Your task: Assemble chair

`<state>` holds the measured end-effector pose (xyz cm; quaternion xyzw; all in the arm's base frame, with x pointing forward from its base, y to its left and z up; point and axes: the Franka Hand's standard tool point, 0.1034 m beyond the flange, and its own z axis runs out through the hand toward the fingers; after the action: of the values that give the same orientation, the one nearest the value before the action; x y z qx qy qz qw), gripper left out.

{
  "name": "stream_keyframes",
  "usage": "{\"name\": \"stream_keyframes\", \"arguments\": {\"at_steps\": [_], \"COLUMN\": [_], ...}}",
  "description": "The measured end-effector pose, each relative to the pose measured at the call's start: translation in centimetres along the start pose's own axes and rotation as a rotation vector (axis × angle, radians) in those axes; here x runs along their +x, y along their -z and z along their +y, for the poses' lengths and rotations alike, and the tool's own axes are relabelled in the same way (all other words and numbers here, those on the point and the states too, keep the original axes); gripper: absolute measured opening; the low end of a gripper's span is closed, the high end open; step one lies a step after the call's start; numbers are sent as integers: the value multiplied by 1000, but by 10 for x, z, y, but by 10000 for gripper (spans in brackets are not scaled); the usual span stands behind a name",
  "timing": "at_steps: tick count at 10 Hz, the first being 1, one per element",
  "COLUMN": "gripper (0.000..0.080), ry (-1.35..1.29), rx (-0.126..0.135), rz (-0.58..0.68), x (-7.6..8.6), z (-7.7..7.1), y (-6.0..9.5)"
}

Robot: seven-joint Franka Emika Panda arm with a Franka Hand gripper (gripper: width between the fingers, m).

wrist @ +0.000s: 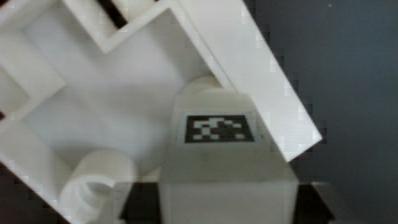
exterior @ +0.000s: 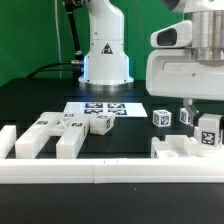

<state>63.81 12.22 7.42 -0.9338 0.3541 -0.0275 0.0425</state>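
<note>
In the exterior view my gripper (exterior: pixel 204 118) hangs at the right, shut on a white chair bar (exterior: pixel 208 131) with a black-and-white tag. The bar stands just over a notched white chair part (exterior: pixel 180 150) on the table. The wrist view shows the same bar (wrist: pixel 221 150) running between my dark fingers (wrist: pixel 146 200), its tag facing the camera. Behind it lies the white frame-shaped part (wrist: pixel 107 90) with a round peg (wrist: pixel 98 178). Whether the bar touches that part I cannot tell.
A small tagged cube (exterior: pixel 162 117) sits left of the gripper. Several white chair parts (exterior: pixel 68 135) lie at the exterior view's left. The marker board (exterior: pixel 100 107) lies mid-table before the robot base (exterior: pixel 105 50). A long white border rail (exterior: pixel 100 172) runs along the front.
</note>
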Motion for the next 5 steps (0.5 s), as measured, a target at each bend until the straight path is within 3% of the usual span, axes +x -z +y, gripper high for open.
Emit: {"name": "stream_keyframes", "arguments": {"at_steps": [5], "gripper": [290], "ry": [-508], "rx": [-2], "rz": [-11], "x": [-1], "z": [1], "y": [0]}}
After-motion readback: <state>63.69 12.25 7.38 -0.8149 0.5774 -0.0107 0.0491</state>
